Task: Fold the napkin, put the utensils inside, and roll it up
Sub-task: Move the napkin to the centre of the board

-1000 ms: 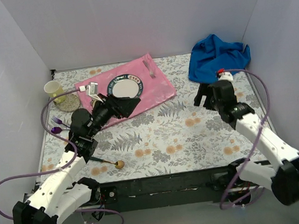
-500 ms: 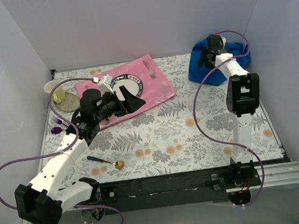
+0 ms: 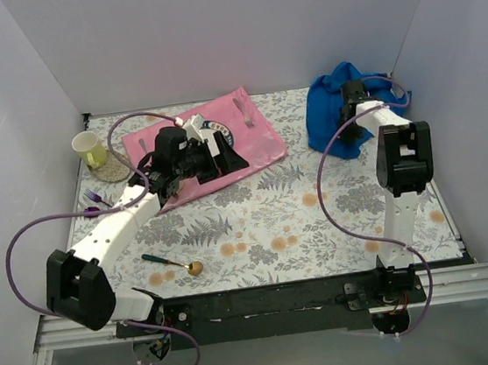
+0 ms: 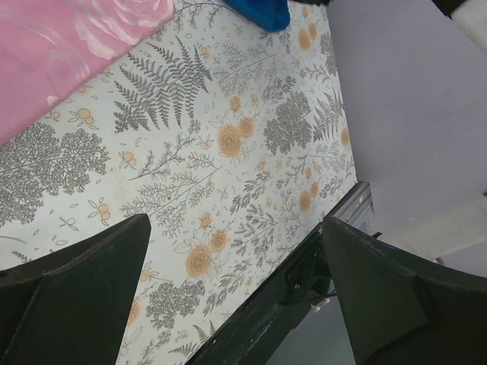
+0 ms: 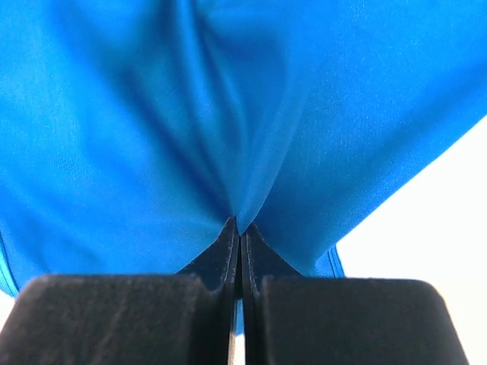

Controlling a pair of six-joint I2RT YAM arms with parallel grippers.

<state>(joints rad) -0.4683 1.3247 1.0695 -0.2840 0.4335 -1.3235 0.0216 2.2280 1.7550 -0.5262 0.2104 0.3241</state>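
Bright royal-blue crumpled cloth napkin (image 3: 326,116): heaped in far right corner of tabletop (image 3: 301,220), no clear long axis. Right gripper (image 5: 237,228) jaws pressed together, pinching a fold. Left gripper (image 4: 234,224) jaws spread, empty, over shiny pink placemat (image 3: 261,141) (well apart from napkin). Right arm nearer.

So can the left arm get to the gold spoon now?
Likely yes: the spoon lies uncovered on the tablecloth near that arm's base, nothing touching it. The left hand, open and empty, hangs over the pink mat and would need to draw back.
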